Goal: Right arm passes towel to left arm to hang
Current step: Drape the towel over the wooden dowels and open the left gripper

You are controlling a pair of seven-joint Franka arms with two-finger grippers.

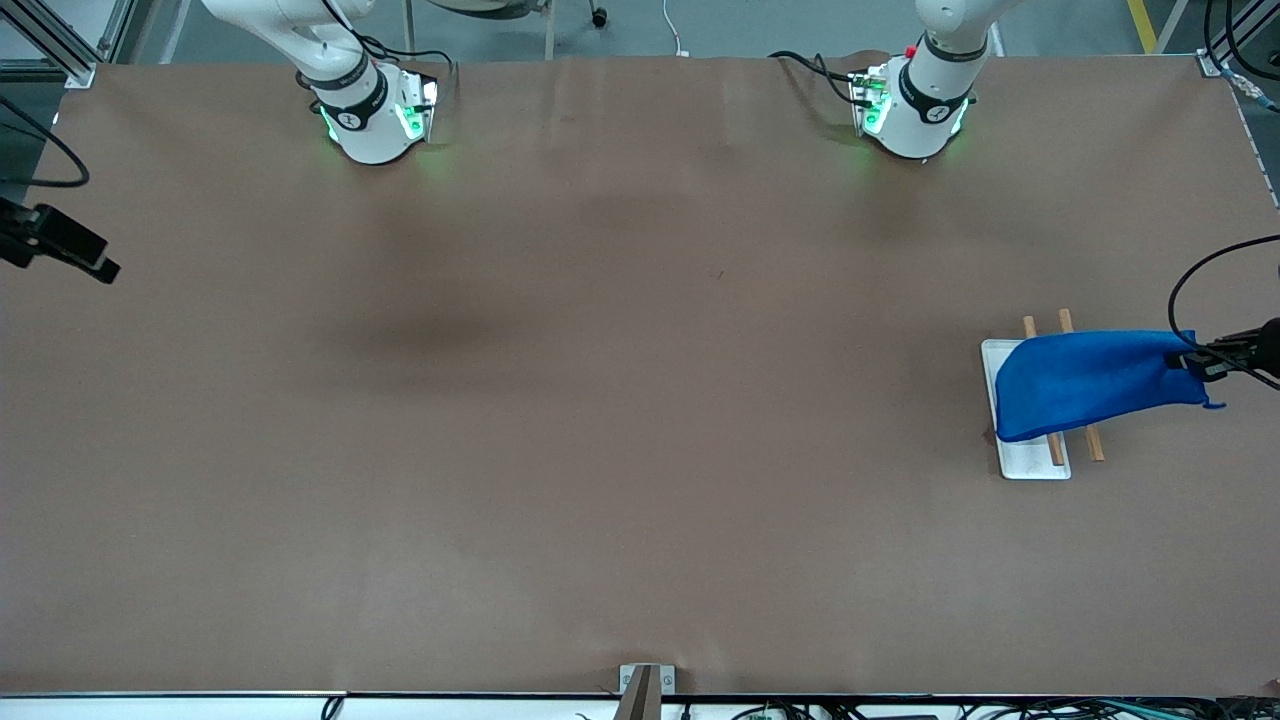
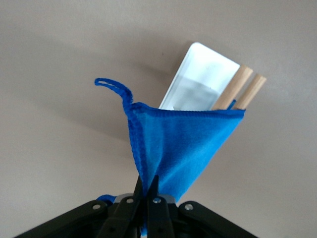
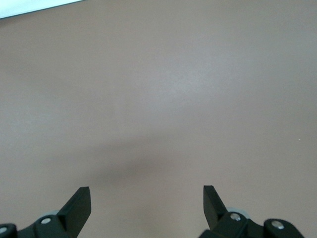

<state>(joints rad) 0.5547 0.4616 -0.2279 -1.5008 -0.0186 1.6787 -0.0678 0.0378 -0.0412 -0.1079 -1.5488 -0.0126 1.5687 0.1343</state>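
While clamped, towel (image 2: 181, 144) loop visible, left wrist only

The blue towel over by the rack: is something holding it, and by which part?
Yes. The left tool is shut on the blue towel, pinching one edge, while the cloth drapes over the wooden rack. The right tool is open, holding nothing.
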